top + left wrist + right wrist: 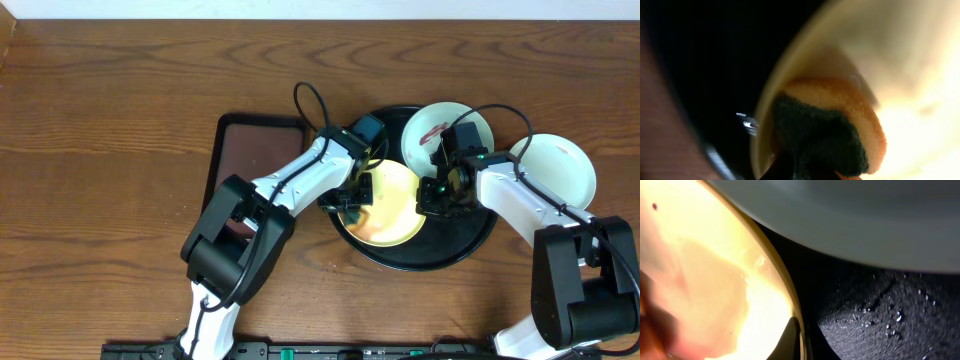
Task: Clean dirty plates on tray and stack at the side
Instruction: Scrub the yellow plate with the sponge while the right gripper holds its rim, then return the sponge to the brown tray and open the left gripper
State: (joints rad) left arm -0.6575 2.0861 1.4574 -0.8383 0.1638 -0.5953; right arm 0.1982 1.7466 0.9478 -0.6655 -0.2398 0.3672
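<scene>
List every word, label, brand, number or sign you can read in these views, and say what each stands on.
No readable text in any view.
Yellow plate, smeared mint-white plate, plain mint-white plate, black tray, brown tray, sponge: no print or marks.
Black strip at the table's near edge: one green spot, too small to read.

yellow plate left | pale plate above | black tray, possibly wet

White arm links, black joints, thin black looped cables.
</scene>
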